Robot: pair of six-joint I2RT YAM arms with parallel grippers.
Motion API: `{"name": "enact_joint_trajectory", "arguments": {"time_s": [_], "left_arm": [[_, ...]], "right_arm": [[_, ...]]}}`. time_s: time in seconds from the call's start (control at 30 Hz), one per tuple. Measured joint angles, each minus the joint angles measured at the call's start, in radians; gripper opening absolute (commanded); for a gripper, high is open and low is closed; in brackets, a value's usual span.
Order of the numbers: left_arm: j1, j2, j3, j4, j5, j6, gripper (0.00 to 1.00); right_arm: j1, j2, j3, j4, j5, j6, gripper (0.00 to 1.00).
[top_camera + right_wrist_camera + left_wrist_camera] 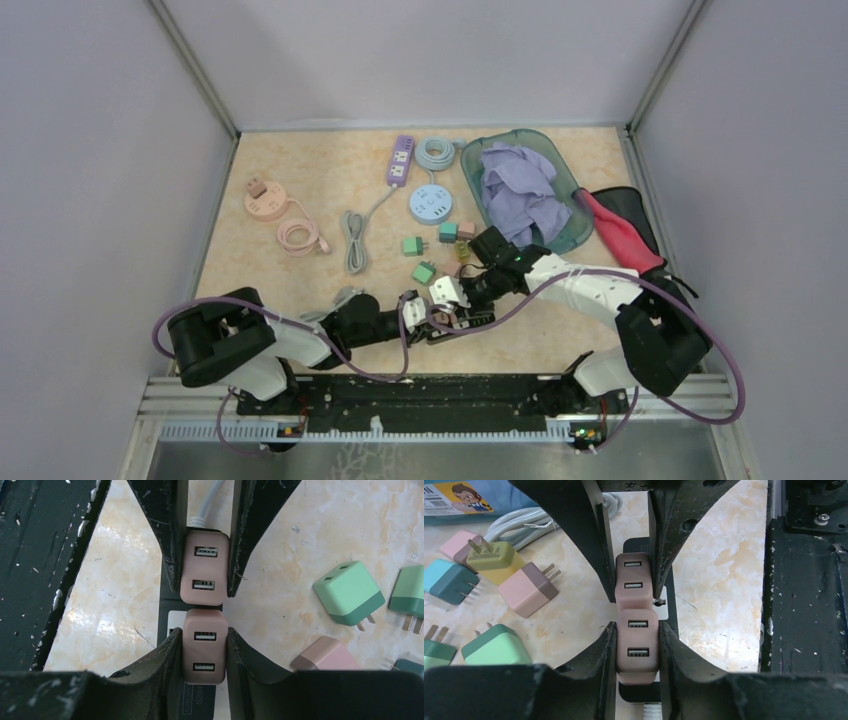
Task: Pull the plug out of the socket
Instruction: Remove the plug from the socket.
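Tabletop (290, 200) of marbled beige, shut in by plain grey walls (100, 150) on three sides. Near its front edge lies a black strip (639, 692) with two pink plugs seated end to end. Left gripper (637, 630) clamps the left plug (637, 650); right gripper (203, 635) clamps the right plug (204, 652). Loose chargers (494, 647) lie alongside.

Near plug (637, 647), far plug (634, 580): I see smooth matt plastic.
Tabletop (719, 580): marbled, faint sheen.
Left fingers (599, 680): black, scuffed, matt.
Cloth (515, 185): soft, crumpled.
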Motion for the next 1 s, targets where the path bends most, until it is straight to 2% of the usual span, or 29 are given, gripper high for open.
{"name": "enact_joint_trajectory", "arguments": {"time_s": [0.23,0.63,1.0], "left_arm": [[0.0,0.0,0.002,-0.006,0.0,0.014,0.01],[0.0,0.018,0.006,0.014,0.0,0.019,0.01],[0.005,0.029,0.005,0.031,-0.002,0.018,0.01]], "right_arm": [[0.0,0.003,0.005,-0.006,-0.003,0.004,0.09],[-0.01,0.019,0.025,-0.013,-0.011,0.112,0.02],[-0.05,0.019,0.025,-0.052,-0.052,-0.025,0.0]]}}
